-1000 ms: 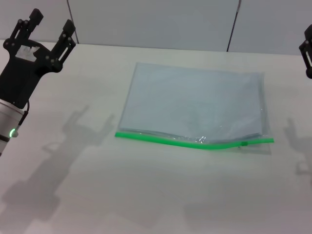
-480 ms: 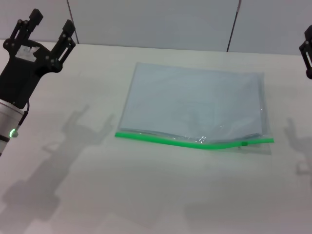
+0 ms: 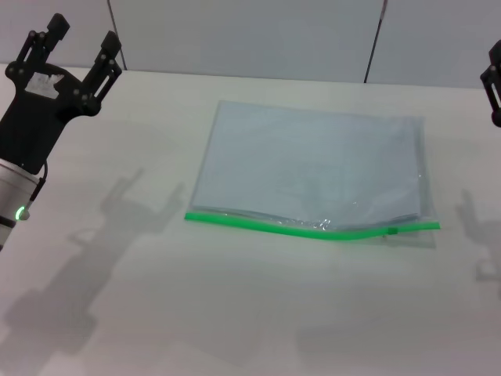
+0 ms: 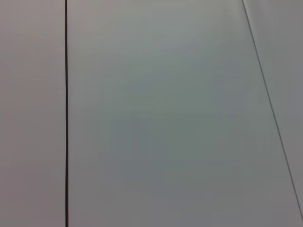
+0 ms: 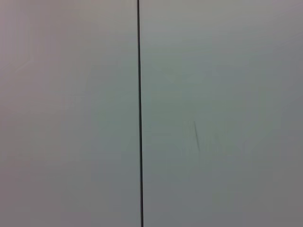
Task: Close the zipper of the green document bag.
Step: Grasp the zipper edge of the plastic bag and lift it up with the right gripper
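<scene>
The green document bag [image 3: 313,166] lies flat on the white table, a pale blue-grey pouch right of centre in the head view. Its zipper [image 3: 266,225] is a bright green strip along the near long edge, with the small slider tab [image 3: 391,230] close to the right end. The strip bulges a little near the slider. My left gripper [image 3: 78,37] is raised at the far left, open, well away from the bag. My right gripper [image 3: 493,86] shows only partly at the right edge, raised above the table. Both wrist views show only a grey wall.
Grey wall panels [image 3: 235,35] stand behind the table's far edge. The arms' shadows [image 3: 117,211] fall on the table left of the bag and at the right edge.
</scene>
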Motion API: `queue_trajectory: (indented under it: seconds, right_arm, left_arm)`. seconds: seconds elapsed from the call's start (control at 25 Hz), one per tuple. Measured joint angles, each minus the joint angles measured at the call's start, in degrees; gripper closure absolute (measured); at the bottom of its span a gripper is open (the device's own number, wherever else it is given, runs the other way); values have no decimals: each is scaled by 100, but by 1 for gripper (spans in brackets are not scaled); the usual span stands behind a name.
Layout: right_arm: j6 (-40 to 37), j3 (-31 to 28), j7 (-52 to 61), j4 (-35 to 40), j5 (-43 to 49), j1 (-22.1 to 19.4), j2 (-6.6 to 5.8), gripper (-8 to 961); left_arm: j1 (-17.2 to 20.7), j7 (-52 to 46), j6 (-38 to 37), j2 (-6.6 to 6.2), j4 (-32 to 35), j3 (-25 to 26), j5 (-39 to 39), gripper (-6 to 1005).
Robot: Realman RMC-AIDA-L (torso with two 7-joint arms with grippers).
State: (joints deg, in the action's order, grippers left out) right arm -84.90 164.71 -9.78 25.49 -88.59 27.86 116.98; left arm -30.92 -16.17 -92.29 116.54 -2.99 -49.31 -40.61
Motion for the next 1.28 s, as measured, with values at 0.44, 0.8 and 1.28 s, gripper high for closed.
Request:
queue_trajectory:
  seconds: [0.44, 0.8, 1.28]
  right_arm:
    - [0, 0, 3, 0, 0, 0, 0, 162]
    - [0, 0, 11, 0, 0, -7, 0, 165]
    - [0, 0, 8, 0, 0, -9, 0, 169]
  left_arm:
    - [-1, 0, 0, 0, 0, 0, 0, 275]
    - [1, 0, 0, 0, 0, 0, 0, 281]
    - [1, 0, 0, 0, 0, -8, -54, 290]
